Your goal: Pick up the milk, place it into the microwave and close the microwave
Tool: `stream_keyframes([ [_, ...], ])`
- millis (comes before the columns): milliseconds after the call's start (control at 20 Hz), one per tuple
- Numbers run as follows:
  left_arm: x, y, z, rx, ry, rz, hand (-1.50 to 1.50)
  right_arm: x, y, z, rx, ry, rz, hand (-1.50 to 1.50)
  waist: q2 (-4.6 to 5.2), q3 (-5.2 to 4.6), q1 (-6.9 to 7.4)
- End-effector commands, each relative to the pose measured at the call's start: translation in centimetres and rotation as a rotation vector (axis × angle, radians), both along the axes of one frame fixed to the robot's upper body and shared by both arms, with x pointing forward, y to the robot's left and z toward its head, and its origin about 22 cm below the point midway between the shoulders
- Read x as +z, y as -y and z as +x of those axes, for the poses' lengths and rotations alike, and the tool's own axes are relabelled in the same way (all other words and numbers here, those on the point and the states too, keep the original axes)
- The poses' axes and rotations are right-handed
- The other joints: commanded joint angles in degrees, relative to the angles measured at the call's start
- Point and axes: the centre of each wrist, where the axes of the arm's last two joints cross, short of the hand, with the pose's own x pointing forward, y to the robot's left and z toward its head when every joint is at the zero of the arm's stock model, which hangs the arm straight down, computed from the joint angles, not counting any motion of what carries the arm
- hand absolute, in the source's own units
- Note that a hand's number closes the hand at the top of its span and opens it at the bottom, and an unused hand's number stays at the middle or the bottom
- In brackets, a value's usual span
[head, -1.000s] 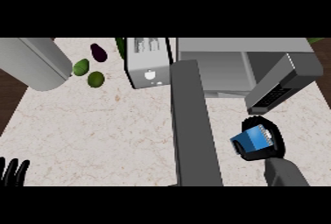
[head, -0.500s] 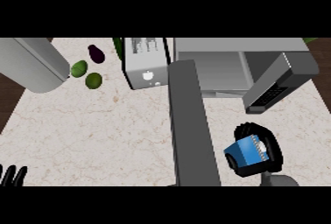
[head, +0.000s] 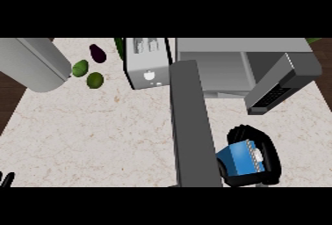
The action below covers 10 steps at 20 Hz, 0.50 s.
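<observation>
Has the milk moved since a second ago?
Yes. The milk, held in the right hand, has come down and slightly left in the head view, toward the microwave's open door and closer to the picture's lower edge.

One blue milk carton (head: pixel 241 159), held in one black hand (head: pixel 267 154) near the counter's (head: pixel 97 132) front right. One microwave (head: pixel 243 66) at the back edge, with one open door (head: pixel 193 127). One toaster (head: pixel 146 63). Two green limes (head: pixel 80 68) (head: pixel 95 80), one dark eggplant (head: pixel 97 53), one grey cylinder (head: pixel 32 63) at the back left corner.
</observation>
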Motion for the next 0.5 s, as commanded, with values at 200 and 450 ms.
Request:
stream_keyframes([
  [200,1.6,-2.2,0.9,0.015,0.000,-0.003,-1.50,2.7,-5.0,2.6,-0.035,0.063,-0.033,1.50,0.13,0.04,0.31],
  [450,0.1,-3.3,0.0,0.012,-0.011,0.023,-1.50,2.5,-4.5,7.0,-0.151,0.049,-0.143,1.50,0.22,0.02,0.73],
])
